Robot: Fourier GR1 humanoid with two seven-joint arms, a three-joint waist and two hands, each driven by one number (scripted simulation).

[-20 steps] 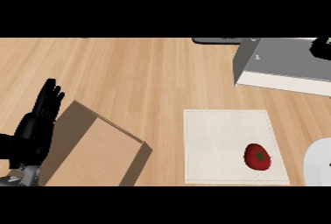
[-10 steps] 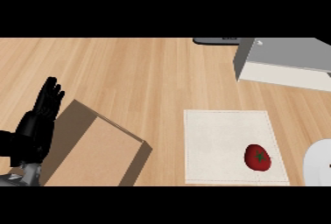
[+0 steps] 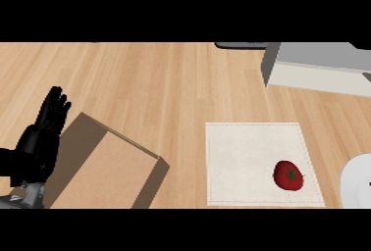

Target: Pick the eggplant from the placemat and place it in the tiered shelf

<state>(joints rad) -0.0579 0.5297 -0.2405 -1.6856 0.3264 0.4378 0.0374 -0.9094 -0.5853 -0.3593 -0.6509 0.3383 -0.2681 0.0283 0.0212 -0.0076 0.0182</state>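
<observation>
Looking down on a wooden tabletop (image 3: 159, 83) with a red vegetable lying on a pale placemat (image 3: 253, 147).

From largest to smallest: a grey shelf (image 3: 319, 68) at the upper right; a brown box (image 3: 101, 171) at the lower left; the placemat at the lower right; the left robot hand (image 3: 43, 137) resting at the left edge, fingers straight and up; the red vegetable (image 3: 288, 175), green-stemmed, near the placemat's lower right corner.

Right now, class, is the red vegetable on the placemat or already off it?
On it. The red vegetable lies wholly inside the white placemat, near its lower right corner, untouched by any hand.
</observation>
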